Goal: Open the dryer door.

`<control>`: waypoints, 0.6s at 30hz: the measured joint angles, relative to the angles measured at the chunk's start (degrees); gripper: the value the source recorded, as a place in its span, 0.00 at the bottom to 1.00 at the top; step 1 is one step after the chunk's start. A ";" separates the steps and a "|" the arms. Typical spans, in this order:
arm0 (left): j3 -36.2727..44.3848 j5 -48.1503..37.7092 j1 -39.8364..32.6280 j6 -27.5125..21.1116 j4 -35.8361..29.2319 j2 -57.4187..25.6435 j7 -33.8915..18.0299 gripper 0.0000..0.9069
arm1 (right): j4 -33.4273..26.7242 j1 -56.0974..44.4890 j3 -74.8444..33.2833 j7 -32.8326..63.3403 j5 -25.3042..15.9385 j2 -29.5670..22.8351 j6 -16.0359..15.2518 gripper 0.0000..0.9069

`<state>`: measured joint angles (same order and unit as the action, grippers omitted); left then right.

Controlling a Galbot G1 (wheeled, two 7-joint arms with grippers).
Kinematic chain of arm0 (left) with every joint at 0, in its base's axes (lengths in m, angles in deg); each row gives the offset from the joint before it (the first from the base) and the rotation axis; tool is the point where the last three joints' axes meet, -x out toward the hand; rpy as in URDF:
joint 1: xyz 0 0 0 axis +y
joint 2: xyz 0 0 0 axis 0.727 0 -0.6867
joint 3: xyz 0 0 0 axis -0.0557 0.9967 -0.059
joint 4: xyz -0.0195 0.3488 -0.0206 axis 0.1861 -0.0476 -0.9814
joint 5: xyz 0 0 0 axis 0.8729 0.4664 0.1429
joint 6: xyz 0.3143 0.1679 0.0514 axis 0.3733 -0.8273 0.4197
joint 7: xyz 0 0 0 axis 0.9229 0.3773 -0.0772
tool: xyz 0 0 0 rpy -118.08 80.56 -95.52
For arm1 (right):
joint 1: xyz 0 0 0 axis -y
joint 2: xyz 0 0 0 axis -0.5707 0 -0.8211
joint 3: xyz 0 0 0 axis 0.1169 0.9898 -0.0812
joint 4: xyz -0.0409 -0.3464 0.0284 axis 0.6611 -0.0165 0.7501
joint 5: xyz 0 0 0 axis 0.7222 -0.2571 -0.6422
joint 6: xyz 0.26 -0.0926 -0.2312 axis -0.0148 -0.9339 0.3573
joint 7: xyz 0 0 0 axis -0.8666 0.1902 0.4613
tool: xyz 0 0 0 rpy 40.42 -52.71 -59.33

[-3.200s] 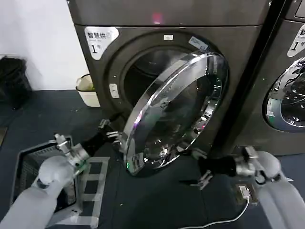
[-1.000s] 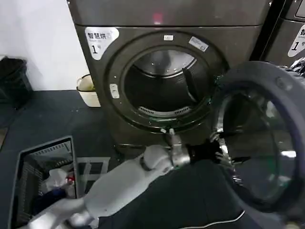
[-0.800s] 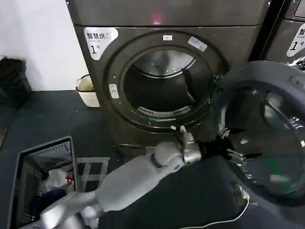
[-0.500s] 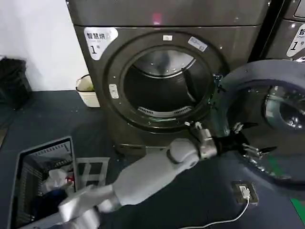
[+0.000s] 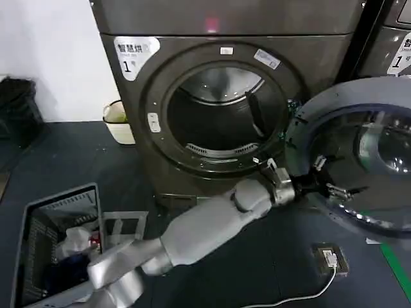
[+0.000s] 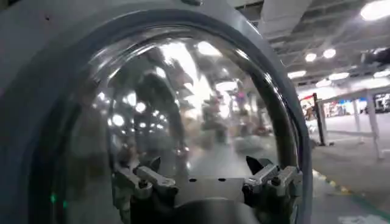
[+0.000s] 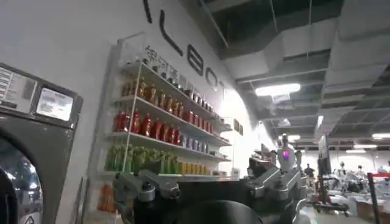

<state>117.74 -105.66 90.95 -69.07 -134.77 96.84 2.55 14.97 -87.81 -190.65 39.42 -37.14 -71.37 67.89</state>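
One dryer (image 5: 128,122) fills the head view, dark bronze-grey, with one white "1" sticker (image 5: 135,53), one pink indicator light (image 5: 211,25) and its steel drum (image 5: 221,122) exposed. Its single dryer door (image 5: 308,122) is swung wide open to the robot's right, grey inner face and glass bowl turned outward. A second machine (image 5: 388,45) stands partly seen beyond it. One grey bin (image 5: 29,218) holding laundry sits on the floor at the left. The left arm stretches across to the door; the left gripper (image 5: 332,181) rests against the glass, its two fingers (image 6: 139,181) spread apart, holding nothing. In the right wrist view the right gripper (image 7: 207,182) hangs raised, its two fingers apart, with one shelf rack (image 7: 152,134) of bottles behind.
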 joint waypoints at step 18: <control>0.63 -0.16 -0.68 1.90 0.85 0.00 -1.24 1.00 | 0.04 0.37 0.66 -0.28 0.23 0.63 -0.02 1.00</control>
<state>118.37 -105.83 90.27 -67.16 -133.92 96.85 1.30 15.01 -87.44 -189.99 39.14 -36.92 -70.74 67.87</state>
